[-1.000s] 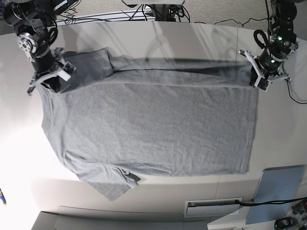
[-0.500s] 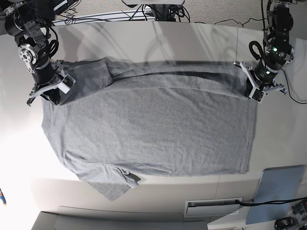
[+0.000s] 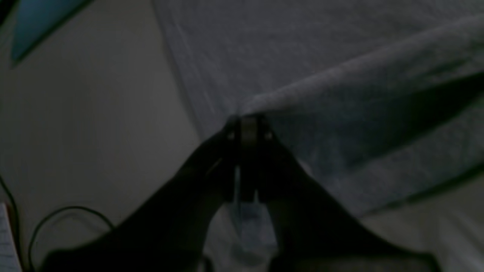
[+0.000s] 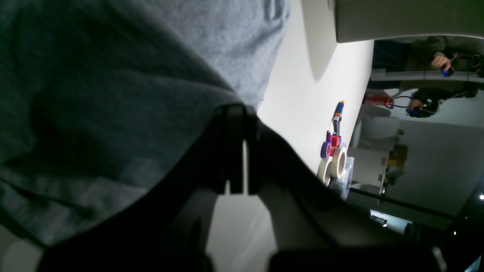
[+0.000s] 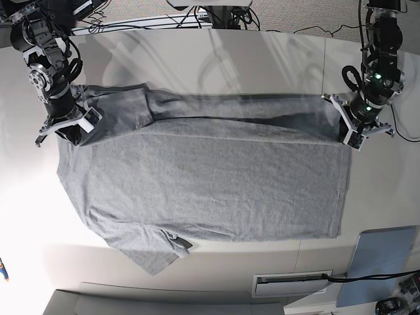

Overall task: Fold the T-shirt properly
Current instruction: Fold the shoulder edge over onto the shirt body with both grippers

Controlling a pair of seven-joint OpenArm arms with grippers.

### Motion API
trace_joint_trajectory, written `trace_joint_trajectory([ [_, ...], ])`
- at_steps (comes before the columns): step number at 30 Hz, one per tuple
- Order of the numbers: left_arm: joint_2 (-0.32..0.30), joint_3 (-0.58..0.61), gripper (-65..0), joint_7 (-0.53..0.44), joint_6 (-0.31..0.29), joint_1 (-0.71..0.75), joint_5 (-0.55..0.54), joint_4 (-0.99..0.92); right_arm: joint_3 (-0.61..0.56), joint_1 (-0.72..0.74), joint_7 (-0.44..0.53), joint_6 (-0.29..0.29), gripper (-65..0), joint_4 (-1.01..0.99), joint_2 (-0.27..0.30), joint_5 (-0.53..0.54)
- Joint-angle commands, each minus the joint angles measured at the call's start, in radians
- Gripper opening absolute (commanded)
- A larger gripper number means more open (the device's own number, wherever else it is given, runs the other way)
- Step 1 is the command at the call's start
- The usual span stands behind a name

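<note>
Across the pale counter (image 5: 197,59) your heather-grey T-shirt (image 5: 210,184) lies spread wide, plain side up, its far long edge lifted into a low ridge strung between both arms. Your left claw (image 5: 355,131), on the right of the base view, is pressed together on the hem corner; the left wrist view shows the jaws nipped on a fold of cloth at the very edge. Your right claw (image 5: 71,125), over on the other side, is pinching the shoulder end near the sleeve, and its wrist view shows grey fabric caught at just the tips of the closed jaws.

That cotton looks light, soft and limp. It'll sag between your two grips and hold no line of its own, so I'd judge that even tension between the claws matters more than force. The corners you've got are good spots; the near sleeve (image 5: 154,252) lies crumpled and turned under at the bottom and will want tidying later.

Room to work: the near half of the shirt stays flat on the counter, with open surface ahead of it. Watch the pale blue panel (image 5: 380,262) at the near right corner, close to the hem, and the counter's near edge just beyond that loose sleeve.
</note>
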Motion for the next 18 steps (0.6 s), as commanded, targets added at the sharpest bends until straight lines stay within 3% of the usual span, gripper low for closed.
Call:
trace_joint_trajectory([
  [1, -0.017, -0.008, -65.0, -0.021, 0.008, -0.009, -0.003, 0.015, 0.011, 0.011, 0.004, -0.035, -65.0, 0.012, 0.014, -0.014],
  [14, -0.017, -0.008, -65.0, -0.020, 0.008, -0.009, -0.003, 0.015, 0.011, 0.055, -0.016, -0.042, -65.0, 0.012, 0.000, 0.017],
  [16, -0.017, -0.008, -65.0, -0.020, 0.008, -0.008, -0.003, 0.015, 0.011, 0.059, -0.022, -0.042, -54.0, 0.012, 0.000, 0.024],
  [18, -0.017, -0.008, -50.6, -0.020, 0.008, -0.009, -0.003, 0.015, 0.011, 0.058, -0.023, -0.042, -41.8, 0.012, 0.000, 0.024],
])
